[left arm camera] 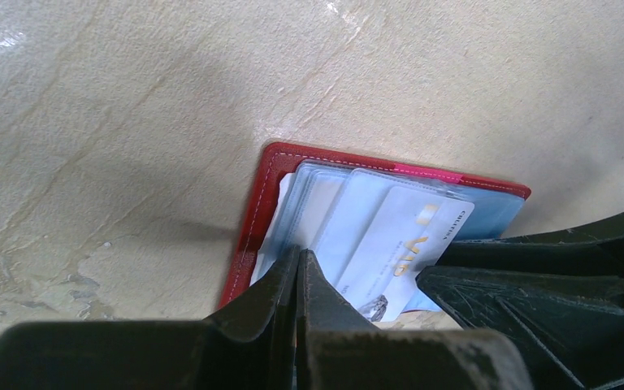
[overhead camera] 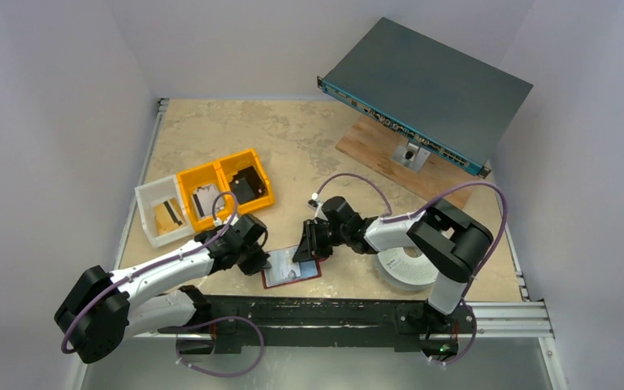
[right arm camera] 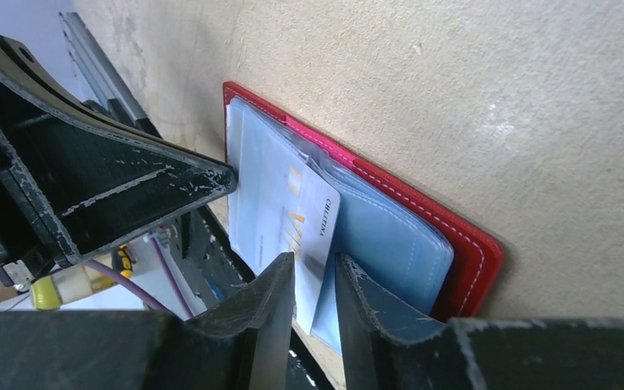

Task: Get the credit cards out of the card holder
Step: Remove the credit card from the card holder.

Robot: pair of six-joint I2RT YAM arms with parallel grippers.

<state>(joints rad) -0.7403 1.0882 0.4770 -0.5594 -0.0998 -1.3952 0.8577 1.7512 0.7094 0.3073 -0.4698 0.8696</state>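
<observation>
The dark red card holder (overhead camera: pixel 292 268) lies open and flat near the table's front edge, its pale blue-grey sleeves (right arm camera: pixel 390 236) facing up. A pale blue-grey credit card (left arm camera: pixel 406 244) with gold lettering sticks partly out of a sleeve. My left gripper (left arm camera: pixel 301 258) is shut, its tips resting on the holder's left part (left arm camera: pixel 248 236). My right gripper (right arm camera: pixel 315 272) stands slightly open, with the protruding edge of the card (right arm camera: pixel 292 219) in the gap between its fingers. In the top view both grippers, left (overhead camera: pixel 264 262) and right (overhead camera: pixel 302 253), meet over the holder.
Two yellow bins (overhead camera: pixel 226 188) and a white bin (overhead camera: pixel 162 213) sit at the left, holding small parts. A grey rack unit (overhead camera: pixel 426 89) stands on a wooden board (overhead camera: pixel 374 146) at the back right. A white roll (overhead camera: pixel 406 268) lies under the right arm. The metal rail (overhead camera: pixel 357 313) runs just in front of the holder.
</observation>
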